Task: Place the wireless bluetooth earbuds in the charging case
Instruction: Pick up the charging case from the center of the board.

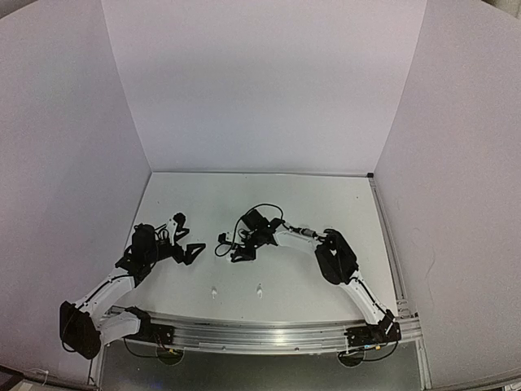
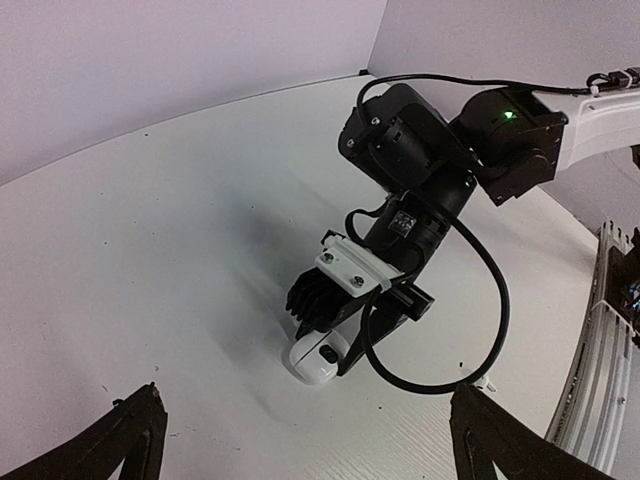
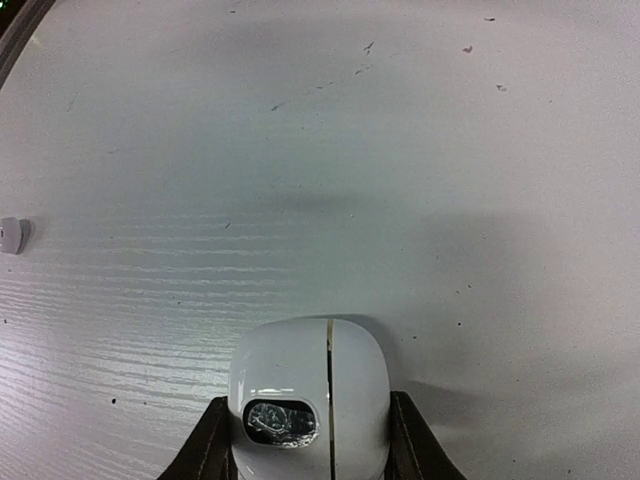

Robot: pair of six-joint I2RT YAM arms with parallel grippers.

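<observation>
White rounded charging case [image 3: 300, 370], seam shut, dark oval window

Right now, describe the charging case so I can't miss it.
On the table, follow the right arm to its gripper. The charging case sits between its fingers: a rounded white shell with a seam and dark oval window, bigger than the earbud nearby.

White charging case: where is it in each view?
Top external: too small to pick out; look under the right gripper, left of centre.
Left wrist: charging case at lower centre, at the right gripper's tip.
Right wrist: bottom centre, clamped on both sides by the right gripper.
Shared landmark: the right gripper.
</observation>
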